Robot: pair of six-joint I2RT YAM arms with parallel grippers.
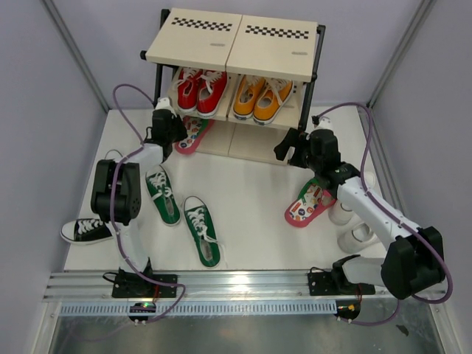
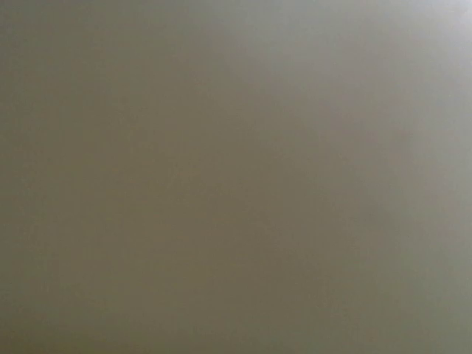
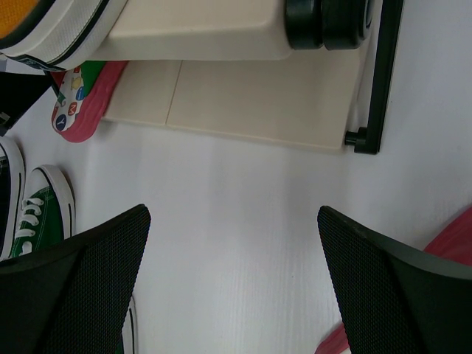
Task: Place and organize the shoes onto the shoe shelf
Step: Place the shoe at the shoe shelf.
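Found right gripper (image 3: 232, 221) spread wide, empty; could not tell for left gripper (image 1: 174, 130). Needed flip-flop (image 1: 194, 136) slid flat, fully onto shoe shelf (image 1: 221, 46).

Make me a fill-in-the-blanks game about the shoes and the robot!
1. The two sneakers lying loose in the middle of the table are ____.
2. On the shoe shelf, the pair right beside the red shoes is ____.
3. The right gripper holds nothing, and it is ____.
4. The pink flip-flop lying away from the shelf rests on the ____.

Missing words: green; orange; open; table.
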